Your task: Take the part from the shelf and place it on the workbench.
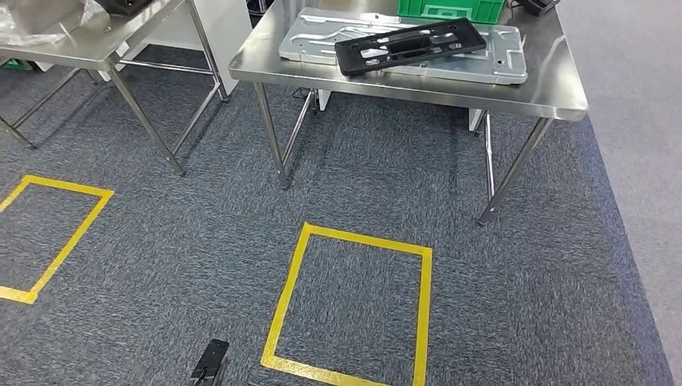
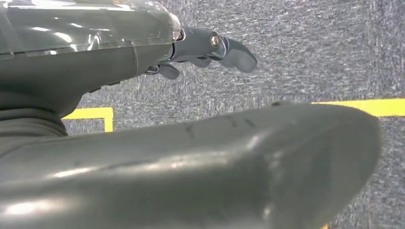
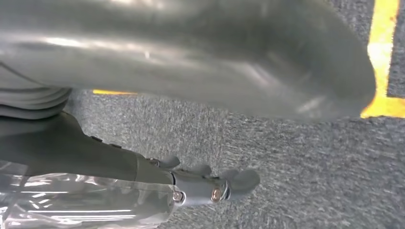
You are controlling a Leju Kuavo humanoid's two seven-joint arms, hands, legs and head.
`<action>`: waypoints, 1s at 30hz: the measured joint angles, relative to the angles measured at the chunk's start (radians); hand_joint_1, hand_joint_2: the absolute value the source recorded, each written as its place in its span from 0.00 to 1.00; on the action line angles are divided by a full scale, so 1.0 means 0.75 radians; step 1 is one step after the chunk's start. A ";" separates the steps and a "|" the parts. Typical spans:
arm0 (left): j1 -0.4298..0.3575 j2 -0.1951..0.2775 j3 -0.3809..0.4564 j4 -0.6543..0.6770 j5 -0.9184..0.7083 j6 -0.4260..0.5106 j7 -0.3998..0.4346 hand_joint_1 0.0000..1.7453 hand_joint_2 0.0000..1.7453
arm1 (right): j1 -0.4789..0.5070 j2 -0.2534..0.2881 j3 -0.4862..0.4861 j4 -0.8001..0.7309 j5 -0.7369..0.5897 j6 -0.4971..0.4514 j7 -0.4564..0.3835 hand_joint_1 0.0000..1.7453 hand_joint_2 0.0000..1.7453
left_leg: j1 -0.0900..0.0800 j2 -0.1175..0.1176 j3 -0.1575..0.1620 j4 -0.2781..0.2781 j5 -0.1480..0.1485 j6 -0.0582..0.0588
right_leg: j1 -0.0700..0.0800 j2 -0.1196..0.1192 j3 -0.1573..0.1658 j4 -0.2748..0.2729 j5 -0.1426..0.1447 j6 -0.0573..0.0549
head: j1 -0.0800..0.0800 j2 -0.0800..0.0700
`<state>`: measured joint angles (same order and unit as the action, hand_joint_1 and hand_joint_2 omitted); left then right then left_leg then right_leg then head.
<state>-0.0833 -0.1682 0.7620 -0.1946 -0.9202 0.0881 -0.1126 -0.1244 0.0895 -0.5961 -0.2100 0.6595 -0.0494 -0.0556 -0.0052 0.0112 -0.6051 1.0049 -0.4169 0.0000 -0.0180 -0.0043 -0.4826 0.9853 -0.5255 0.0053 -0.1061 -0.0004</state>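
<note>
On the steel workbench [image 1: 531, 90] at the top of the head view lies a flat black plastic part [image 1: 410, 44], resting on a silver pressed-metal panel [image 1: 490, 60]. Both arms hang down over the carpet. My left hand [image 2: 119, 62] holds nothing; its dark fingers [image 2: 224, 47] reach out straight, apart from the thick thumb [image 2: 191, 167]. My right hand [image 3: 110, 160] is likewise empty, its fingers [image 3: 224, 183] spread away from the thumb [image 3: 191, 57]. Neither hand is near the workbench.
A green crate [image 1: 450, 8] stands at the workbench's back edge. A second steel table [image 1: 88, 44] stands at the left. Two yellow tape squares mark the carpet, one before the workbench [image 1: 293, 281] and one at the left [image 1: 80, 229].
</note>
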 joint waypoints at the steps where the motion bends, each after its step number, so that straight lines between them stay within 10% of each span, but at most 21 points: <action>1: 0.000 0.000 0.000 0.000 -0.004 -0.002 0.003 0.00 0.00 | 0.001 0.006 0.000 0.002 0.007 -0.003 0.005 0.00 0.00 | 0.003 -0.002 -0.010 0.018 -0.017 -0.009 | 0.000 -0.004 -0.006 -0.001 0.008 -0.013 | 0.000 0.000; 6: -0.001 -0.004 -0.001 0.000 -0.014 -0.006 0.015 0.00 0.00 | 0.001 0.021 0.000 0.005 0.044 -0.031 0.032 0.00 0.00 | 0.017 -0.006 -0.135 0.375 -0.226 -0.035 | 0.006 -0.035 -0.053 0.001 0.045 -0.041 | 0.000 0.000; 8: -0.001 -0.004 -0.001 0.000 -0.016 -0.006 0.019 0.00 0.00 | 0.001 0.027 0.000 0.007 0.058 -0.040 0.042 0.00 0.00 | 0.019 -0.003 -0.083 0.333 -0.192 -0.033 | 0.009 -0.051 -0.066 0.006 0.052 -0.038 | 0.000 0.000; 12: -0.013 -0.004 -0.001 0.000 -0.019 -0.005 0.023 0.00 0.00 | 0.000 0.040 0.000 0.009 0.069 -0.048 0.052 0.00 0.00 | 0.003 0.061 0.125 -0.004 -0.098 -0.001 | 0.016 -0.093 -0.069 0.013 0.057 -0.023 | 0.000 0.000; 15: -0.014 -0.006 -0.001 0.000 -0.024 -0.005 0.025 0.00 0.00 | -0.005 0.048 0.000 0.011 0.078 -0.050 0.055 0.00 0.00 | 0.000 0.043 0.120 -0.034 -0.087 0.023 | 0.017 -0.121 -0.068 0.013 0.061 0.001 | 0.000 0.000; 17: -0.013 -0.009 -0.001 0.000 -0.028 -0.004 0.027 0.00 0.00 | -0.008 0.051 0.000 0.011 0.085 -0.050 0.057 0.00 0.00 | 0.008 0.020 0.118 -0.053 -0.068 0.040 | 0.016 -0.084 -0.087 0.057 0.023 0.015 | 0.000 0.000; 20: -0.017 -0.012 -0.001 0.000 -0.032 -0.002 0.027 0.00 0.00 | -0.004 0.052 0.000 0.014 0.092 -0.050 0.060 0.00 0.00 | 0.008 -0.018 0.100 -0.058 -0.046 0.055 | 0.010 -0.008 -0.199 0.303 -0.115 0.024 | 0.001 0.000; 22: -0.013 -0.013 -0.001 0.000 -0.033 -0.002 0.028 0.00 0.00 | 0.001 0.052 0.000 0.016 0.094 -0.050 0.062 0.00 0.00 | 0.006 -0.050 0.089 -0.052 -0.040 0.054 | 0.008 0.002 -0.240 0.391 -0.128 0.027 | 0.001 0.000; 26: -0.010 -0.017 -0.001 0.000 -0.032 -0.002 0.029 0.00 0.00 | 0.002 0.052 0.000 0.017 0.104 -0.050 0.065 0.00 0.00 | 0.005 -0.112 0.074 -0.024 -0.043 0.042 | 0.002 0.065 -0.095 0.095 0.030 0.017 | 0.001 0.000; 30: 0.003 -0.017 -0.001 0.000 -0.025 -0.001 0.024 0.00 0.00 | 0.004 0.057 0.004 0.018 0.124 -0.052 0.069 0.00 0.00 | 0.008 -0.156 0.050 -0.011 -0.039 0.010 | 0.002 0.069 -0.066 0.018 0.049 0.000 | 0.001 0.000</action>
<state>-0.0812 -0.1811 0.7611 -0.1946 -0.9392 0.0877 -0.0950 -0.1218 0.1324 -0.5934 -0.1962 0.7525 -0.0885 -0.0036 0.0008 -0.1056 -0.5678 0.9968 -0.4459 0.0077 -0.0162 0.0472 -0.5319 0.9985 -0.4890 0.0056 -0.1056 -0.0004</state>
